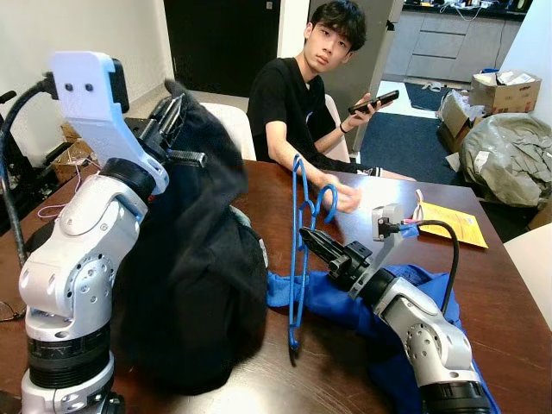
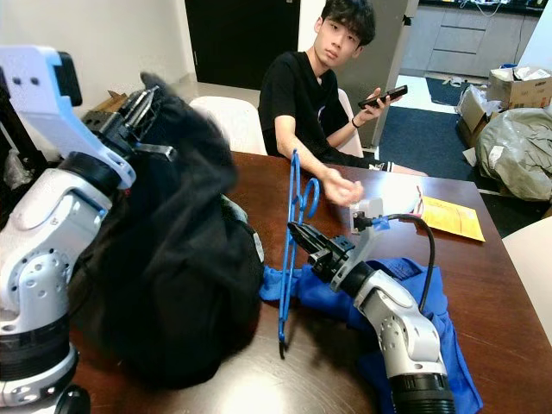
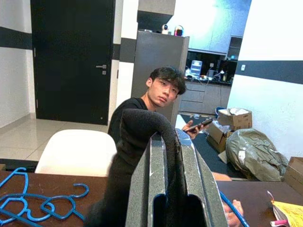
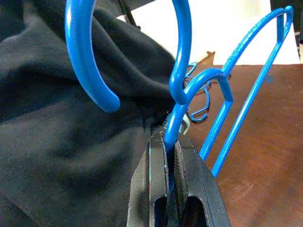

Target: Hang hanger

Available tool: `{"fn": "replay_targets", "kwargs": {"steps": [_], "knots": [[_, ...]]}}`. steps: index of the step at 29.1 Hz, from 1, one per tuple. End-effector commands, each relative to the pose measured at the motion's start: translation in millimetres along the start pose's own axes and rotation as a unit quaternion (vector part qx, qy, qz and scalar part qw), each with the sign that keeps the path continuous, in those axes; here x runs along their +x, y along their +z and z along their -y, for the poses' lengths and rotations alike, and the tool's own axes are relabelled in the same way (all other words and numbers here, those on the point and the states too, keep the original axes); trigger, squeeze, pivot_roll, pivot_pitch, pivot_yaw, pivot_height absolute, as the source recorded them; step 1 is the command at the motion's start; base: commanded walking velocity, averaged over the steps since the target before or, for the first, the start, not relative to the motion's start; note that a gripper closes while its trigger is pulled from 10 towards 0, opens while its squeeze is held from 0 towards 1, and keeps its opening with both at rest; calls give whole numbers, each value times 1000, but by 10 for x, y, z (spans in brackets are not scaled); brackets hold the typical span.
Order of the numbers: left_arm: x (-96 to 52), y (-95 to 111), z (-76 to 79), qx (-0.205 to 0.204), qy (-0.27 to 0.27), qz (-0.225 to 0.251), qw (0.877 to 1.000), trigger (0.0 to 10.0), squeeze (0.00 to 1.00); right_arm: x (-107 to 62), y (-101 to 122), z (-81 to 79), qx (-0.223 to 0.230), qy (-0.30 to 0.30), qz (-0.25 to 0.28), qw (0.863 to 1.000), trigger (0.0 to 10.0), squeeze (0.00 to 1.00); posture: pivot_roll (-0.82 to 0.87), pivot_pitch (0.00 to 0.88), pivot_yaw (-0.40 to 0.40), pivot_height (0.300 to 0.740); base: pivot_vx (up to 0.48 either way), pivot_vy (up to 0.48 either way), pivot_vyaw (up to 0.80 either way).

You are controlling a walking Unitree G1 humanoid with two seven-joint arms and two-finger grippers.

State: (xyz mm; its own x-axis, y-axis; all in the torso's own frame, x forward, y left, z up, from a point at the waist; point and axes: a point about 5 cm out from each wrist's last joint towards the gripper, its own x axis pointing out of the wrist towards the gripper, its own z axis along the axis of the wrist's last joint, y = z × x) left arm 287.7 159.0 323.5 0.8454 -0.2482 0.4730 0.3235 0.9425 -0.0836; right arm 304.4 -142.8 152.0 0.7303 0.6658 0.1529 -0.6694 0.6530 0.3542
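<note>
- Holding the blue hanger (image 1: pixel 297 250) upright in my right gripper (image 1: pixel 312 239), fingers pressed together on a thin bar just under its hook (the right wrist view shows the bar wedged between the pads), with its lower end well above the tabletop (image 1: pixel 509 285).
- I judge the hanger light and stiff, a thin plastic frame that will swing about the pinch if I move quickly; smooth too, so it may slip. Near the hook's neck is the sensible place to hold it.
- My left gripper (image 1: pixel 166 118) is raised high on the left, closed on a fold of the black garment (image 1: pixel 194 267), which drapes down in a heavy, limp bundle to the tabletop. Soft cloth; it will sag and shift rather than hold its shape.
- The right forearm reaches high over a blue cloth (image 1: pixel 332 297) lying on the tabletop, wrist angled up and left towards the garment.
- A person (image 1: pixel 302 103) sits at the far side, one hand (image 1: pixel 345 197) close by the hook, the other holding a phone (image 1: pixel 373 102).
- More blue hangers (image 3: pixel 33 201) lie on the tabletop to the far left.
</note>
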Motion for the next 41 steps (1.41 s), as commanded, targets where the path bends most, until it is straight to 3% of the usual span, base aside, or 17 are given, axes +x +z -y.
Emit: {"fn": "replay_targets", "kwargs": {"steps": [1, 6, 10, 16, 20, 23, 33, 36, 38, 41], "knots": [[32, 81, 43, 7, -17, 14, 1000, 0, 0, 13, 16, 10, -3, -2, 6, 1000, 10000, 0, 66, 0, -40, 740, 0, 0, 0], [124, 424, 94, -75, -56, 94, 991, 0, 0, 15, 35, 42, -3, -15, 16, 1000, 10000, 0, 67, 0, -37, 740, 0, 0, 0], [168, 553, 100, -108, -76, 121, 984, 0, 0, 25, 42, 63, -2, -24, 21, 999, 10000, 0, 69, 0, -39, 740, 0, 0, 0], [215, 618, 110, -117, -87, 132, 980, 0, 0, 34, 49, 77, -3, -29, 24, 999, 10000, 0, 70, 0, -39, 740, 0, 0, 0], [322, 805, 145, -149, -116, 168, 968, 0, 0, 44, 79, 116, -6, -43, 32, 999, 10000, 0, 66, 0, -33, 740, 0, 0, 0], [406, 935, 247, -194, -174, 183, 948, 0, 0, 30, 77, 141, -7, -57, 38, 998, 10000, 0, 61, 0, -27, 740, 0, 0, 0], [504, 1103, 272, -197, -203, 197, 939, 0, 0, 57, 85, 155, -8, -61, 40, 997, 10000, 0, 66, 0, -38, 740, 0, 0, 0], [585, 1313, 229, -186, -208, 225, 934, 0, 0, 72, 97, 166, -10, -63, 42, 997, 10000, 0, 65, 0, -40, 740, 0, 0, 0], [585, 1313, 229, -186, -208, 225, 934, 0, 0, 72, 97, 166, -10, -63, 42, 997, 10000, 0, 65, 0, -40, 740, 0, 0, 0], [689, 1542, 195, -162, -205, 256, 931, 0, 0, 80, 108, 186, -11, -65, 44, 997, 10000, 0, 61, 0, -43, 740, 0, 0, 0]]}}
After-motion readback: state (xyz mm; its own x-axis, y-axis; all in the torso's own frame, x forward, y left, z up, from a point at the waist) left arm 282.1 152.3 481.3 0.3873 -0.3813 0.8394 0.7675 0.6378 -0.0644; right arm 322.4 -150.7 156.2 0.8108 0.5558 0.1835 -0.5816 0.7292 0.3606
